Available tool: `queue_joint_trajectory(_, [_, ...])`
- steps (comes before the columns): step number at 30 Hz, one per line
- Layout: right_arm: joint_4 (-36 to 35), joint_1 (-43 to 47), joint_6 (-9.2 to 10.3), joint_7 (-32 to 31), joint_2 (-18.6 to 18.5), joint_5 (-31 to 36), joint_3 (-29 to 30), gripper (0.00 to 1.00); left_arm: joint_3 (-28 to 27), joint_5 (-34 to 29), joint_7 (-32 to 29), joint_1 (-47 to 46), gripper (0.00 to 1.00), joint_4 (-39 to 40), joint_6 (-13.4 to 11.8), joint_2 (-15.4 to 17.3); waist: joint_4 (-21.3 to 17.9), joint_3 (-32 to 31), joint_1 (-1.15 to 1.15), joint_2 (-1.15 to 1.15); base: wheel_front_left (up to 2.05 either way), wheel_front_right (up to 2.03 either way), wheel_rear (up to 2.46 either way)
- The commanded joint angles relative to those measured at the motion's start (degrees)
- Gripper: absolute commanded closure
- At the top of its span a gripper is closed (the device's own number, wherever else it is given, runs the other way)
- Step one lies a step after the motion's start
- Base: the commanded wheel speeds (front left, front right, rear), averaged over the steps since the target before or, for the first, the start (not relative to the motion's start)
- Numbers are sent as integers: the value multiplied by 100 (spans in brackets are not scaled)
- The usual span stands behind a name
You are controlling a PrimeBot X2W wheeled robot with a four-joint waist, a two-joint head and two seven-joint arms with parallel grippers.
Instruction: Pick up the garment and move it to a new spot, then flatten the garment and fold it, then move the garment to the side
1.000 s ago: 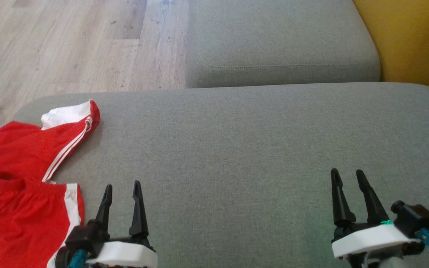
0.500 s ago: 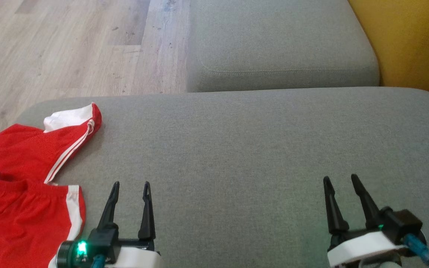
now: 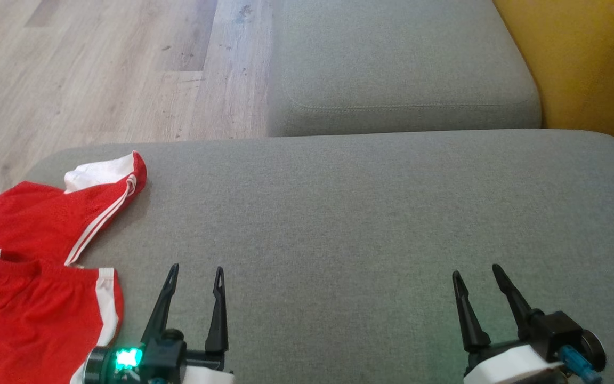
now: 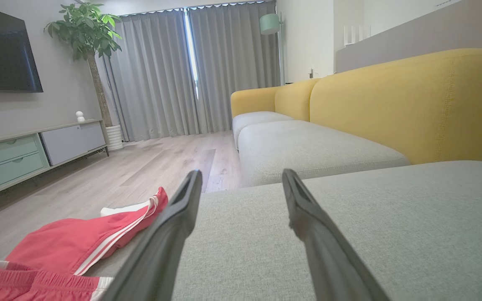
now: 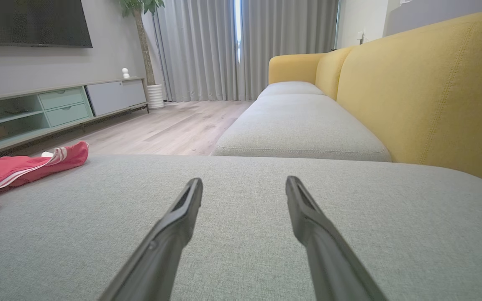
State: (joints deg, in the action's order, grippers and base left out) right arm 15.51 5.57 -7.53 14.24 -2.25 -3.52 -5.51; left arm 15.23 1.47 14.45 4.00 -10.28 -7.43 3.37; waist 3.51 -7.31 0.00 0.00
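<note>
Your left end effector (image 3: 196,268): fingers spread, nothing between them, low over the grey cushion (image 3: 365,213). Your right end effector (image 3: 475,269): also spread and empty, well apart from the left, over the same cushion. Garment (image 3: 35,266): red with white stripes, crumpled at the cushion's left edge, just beside your left end effector, fingers clear of it. Wood floor (image 3: 99,69) beyond the cushion.

L gripper (image 3: 196,266): blk fingers (image 3: 159,314), green LED (image 3: 127,358) | R gripper (image 3: 475,269): blue plug (image 3: 573,360)
</note>
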Motion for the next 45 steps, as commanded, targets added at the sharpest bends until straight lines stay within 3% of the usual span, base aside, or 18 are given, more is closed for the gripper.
queue_joint_trajectory(1, [-162, -195, 4, 75, -63, 21, -159, 0, -164, -23, 55, -221, 0, 187, -20, 44, -4, -1, 0, 0, 0, 0, 0])
queue_joint_trajectory(14, [-123, -120, 4, 75, -63, -22, -137, 0, -175, -49, 55, -207, 0, 10, 47, 44, 256, 2, 0, 0, 0, 0, 0])
queue_joint_trajectory(26, [-198, -160, 4, 75, -63, -160, -165, 0, -219, -64, 55, -291, 0, 84, 40, 105, 1427, 193, 0, 0, 0, 0, 0])
queue_joint_trajectory(32, [-220, -238, 4, 75, -63, -104, -182, 0, -338, -18, 55, -337, 0, 159, -72, 83, 2140, 376, 0, 0, 0, 0, 0])
queue_joint_trajectory(45, [-156, -545, 4, 75, -63, 293, -276, 0, -746, -19, 55, -271, 0, 676, -513, 20, 2631, 950, 0, 0, 0, 0, 0])
